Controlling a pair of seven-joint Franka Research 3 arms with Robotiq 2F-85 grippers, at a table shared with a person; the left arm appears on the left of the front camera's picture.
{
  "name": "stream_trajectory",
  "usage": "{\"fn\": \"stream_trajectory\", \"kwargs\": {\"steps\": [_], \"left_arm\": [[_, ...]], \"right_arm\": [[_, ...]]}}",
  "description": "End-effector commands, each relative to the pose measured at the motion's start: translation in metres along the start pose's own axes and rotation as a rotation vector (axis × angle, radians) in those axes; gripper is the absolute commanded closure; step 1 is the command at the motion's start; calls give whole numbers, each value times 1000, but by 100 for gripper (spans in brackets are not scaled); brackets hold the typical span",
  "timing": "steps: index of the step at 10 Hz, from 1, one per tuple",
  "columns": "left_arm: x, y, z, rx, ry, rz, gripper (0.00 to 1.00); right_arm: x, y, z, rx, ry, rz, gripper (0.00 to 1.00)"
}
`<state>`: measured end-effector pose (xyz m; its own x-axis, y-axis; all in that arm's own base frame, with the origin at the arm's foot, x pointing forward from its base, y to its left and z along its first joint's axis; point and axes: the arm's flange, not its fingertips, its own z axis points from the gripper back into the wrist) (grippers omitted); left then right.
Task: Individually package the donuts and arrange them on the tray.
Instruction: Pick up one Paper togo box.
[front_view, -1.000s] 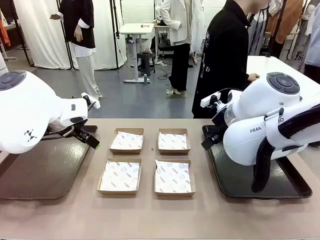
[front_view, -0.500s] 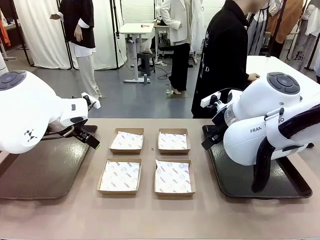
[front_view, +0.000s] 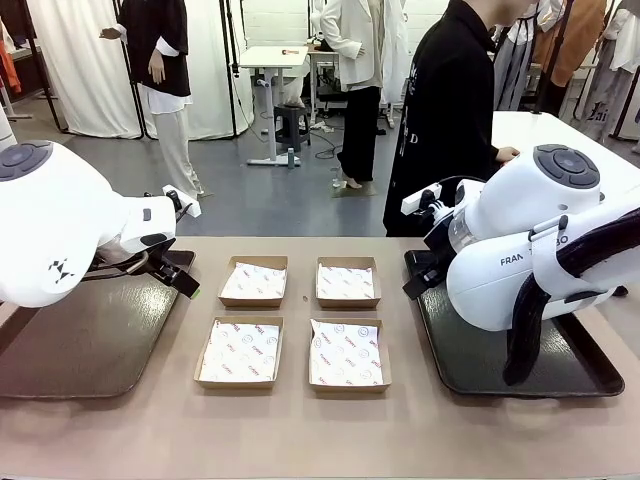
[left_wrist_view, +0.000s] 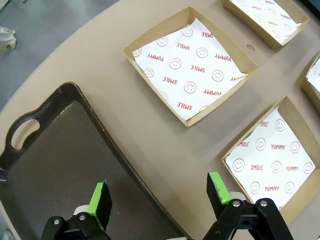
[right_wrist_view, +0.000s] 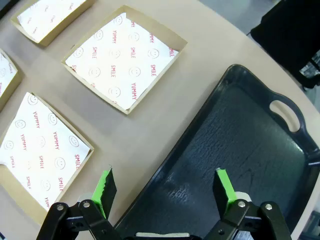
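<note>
The left gripper (left_wrist_view: 159, 194) hovers over the left tray (left_wrist_view: 55, 165) and the right gripper (right_wrist_view: 164, 186) over the right tray (right_wrist_view: 250, 140), both with fingers spread and empty, four paper-lined boxes (front_view: 240, 352) between them.

You've got four boxes (front_view: 240, 352) blocking mid-table, with narrow gaps between them. Open table (front_view: 300, 435) runs along the near edge. Left tray (front_view: 80, 340) and right tray (front_view: 470, 368) are bare inside. A person (front_view: 450, 120) stands far right.

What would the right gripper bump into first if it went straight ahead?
Most likely the dark tray, near its rim: the open right gripper points down at it with nothing between. Depth is unclear.
</note>
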<state>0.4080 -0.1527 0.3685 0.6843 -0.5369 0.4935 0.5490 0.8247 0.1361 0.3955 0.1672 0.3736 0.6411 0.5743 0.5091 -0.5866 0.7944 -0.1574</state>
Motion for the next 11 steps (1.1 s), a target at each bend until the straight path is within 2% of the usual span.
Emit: {"fn": "stream_trajectory", "kwargs": {"steps": [1, 2, 3, 4, 7, 8, 11], "left_arm": [[0, 0, 0, 0, 0, 0, 0], [0, 0, 0, 0, 0, 0, 0], [-14, -4, 17, -54, 34, 8, 0], [-36, -11, 39, -90, 46, -31, 0], [-109, -19, 103, -175, 135, -85, 0], [-130, -21, 116, -168, 154, -81, 0], [-163, -38, 137, -156, 161, -75, 0]], "right_arm": [[0, 0, 0, 0, 0, 0, 0], [0, 0, 0, 0, 0, 0, 0], [-11, 6, 15, 0, 12, 11, 0], [-32, 14, 36, 19, 21, 40, 0], [-111, 31, 105, 54, 140, 84, 0], [-139, 33, 118, 32, 197, 65, 0], [-183, 43, 139, -33, 220, 10, 0]]}}
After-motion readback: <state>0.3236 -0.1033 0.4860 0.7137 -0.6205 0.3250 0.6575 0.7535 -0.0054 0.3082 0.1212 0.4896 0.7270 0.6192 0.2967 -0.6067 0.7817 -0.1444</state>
